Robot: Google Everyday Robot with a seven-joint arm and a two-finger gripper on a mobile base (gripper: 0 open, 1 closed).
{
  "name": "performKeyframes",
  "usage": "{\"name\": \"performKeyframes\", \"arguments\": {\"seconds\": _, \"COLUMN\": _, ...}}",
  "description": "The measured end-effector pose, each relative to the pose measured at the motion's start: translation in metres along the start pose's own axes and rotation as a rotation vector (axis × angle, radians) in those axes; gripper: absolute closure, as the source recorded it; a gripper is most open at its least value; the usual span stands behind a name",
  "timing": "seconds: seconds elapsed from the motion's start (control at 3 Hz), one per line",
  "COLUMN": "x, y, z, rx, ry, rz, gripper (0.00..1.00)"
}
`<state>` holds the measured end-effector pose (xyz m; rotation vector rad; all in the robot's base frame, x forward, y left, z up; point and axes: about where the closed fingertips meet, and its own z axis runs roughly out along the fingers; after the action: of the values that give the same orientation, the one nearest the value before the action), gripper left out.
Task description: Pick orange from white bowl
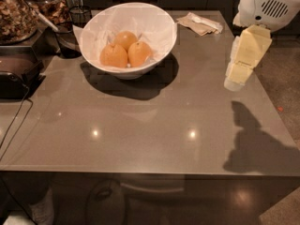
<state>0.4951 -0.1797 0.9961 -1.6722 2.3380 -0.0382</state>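
Note:
The white bowl (159,20), lined with crinkled white paper, stands at the back left of the grey table. Three oranges lie in it: one at the front left (114,56), one at the front right (139,54), one behind them (125,39). My gripper (233,82), cream-coloured under the white arm, hangs over the table's right side, pointing down. It is well to the right of the bowl and holds nothing that I can see.
A folded paper napkin (199,22) lies at the back, right of the bowl. Dark glass jars (16,13), a dark cup (70,39) and a black appliance (16,74) with a cable crowd the left side. The table's edge (276,107) is near the gripper.

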Motion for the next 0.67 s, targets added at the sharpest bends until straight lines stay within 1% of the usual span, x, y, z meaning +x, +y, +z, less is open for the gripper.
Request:
{"name": "performKeyframes", "arguments": {"seconds": 0.33, "x": -0.008, "y": -0.006, "z": -0.001, "rx": 0.025, "ry": -0.023, "rz": -0.006, "gripper": 0.0}}
{"name": "performKeyframes", "arguments": {"seconds": 0.67, "x": -0.021, "y": -0.018, "z": -0.001, "rx": 0.035, "ry": -0.072, "rz": -0.001, "gripper": 0.0}}
